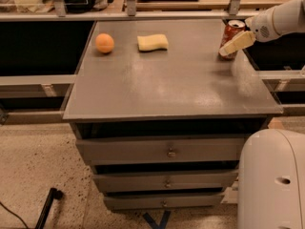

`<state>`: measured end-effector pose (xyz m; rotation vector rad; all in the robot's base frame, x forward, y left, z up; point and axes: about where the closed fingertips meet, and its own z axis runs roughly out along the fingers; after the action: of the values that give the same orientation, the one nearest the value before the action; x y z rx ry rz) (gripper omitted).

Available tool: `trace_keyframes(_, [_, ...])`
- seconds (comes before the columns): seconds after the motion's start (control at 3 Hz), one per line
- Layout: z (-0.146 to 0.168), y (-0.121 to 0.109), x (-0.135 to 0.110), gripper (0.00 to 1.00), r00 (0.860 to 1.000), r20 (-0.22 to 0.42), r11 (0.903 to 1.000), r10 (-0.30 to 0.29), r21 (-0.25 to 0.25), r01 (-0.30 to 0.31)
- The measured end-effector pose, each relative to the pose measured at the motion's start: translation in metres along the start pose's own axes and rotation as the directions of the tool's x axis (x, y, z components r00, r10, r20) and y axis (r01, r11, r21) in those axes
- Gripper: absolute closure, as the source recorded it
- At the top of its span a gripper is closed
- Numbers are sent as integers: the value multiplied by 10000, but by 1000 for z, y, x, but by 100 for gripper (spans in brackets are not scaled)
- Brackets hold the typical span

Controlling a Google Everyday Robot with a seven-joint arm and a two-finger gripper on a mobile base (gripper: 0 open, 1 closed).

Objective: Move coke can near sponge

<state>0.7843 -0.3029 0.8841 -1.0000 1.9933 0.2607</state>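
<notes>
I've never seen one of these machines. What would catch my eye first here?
Probably the white arm at the upper right, its gripper at the red coke can on the far right of the grey table. Next, the bright orange and the pale yellow sponge, lying apart along the table's back left.

We see a dim, warm scene lit from overhead: the grey table (181, 85) carries a pale sheen, and the drawer gaps (162, 128) beneath sink into black. The gripper (228, 46), at the table's far right by the coke can (233, 29), catches the light; the orange fruit (105, 43) throws a small soft shadow.
</notes>
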Motion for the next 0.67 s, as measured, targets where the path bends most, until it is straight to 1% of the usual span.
trace_keyframes(0.33, [65,0,3,0,10000,77,10000,-11,-75,11])
trace_keyframes(0.67, [69,0,3,18,10000,83,10000,-3,-78,3])
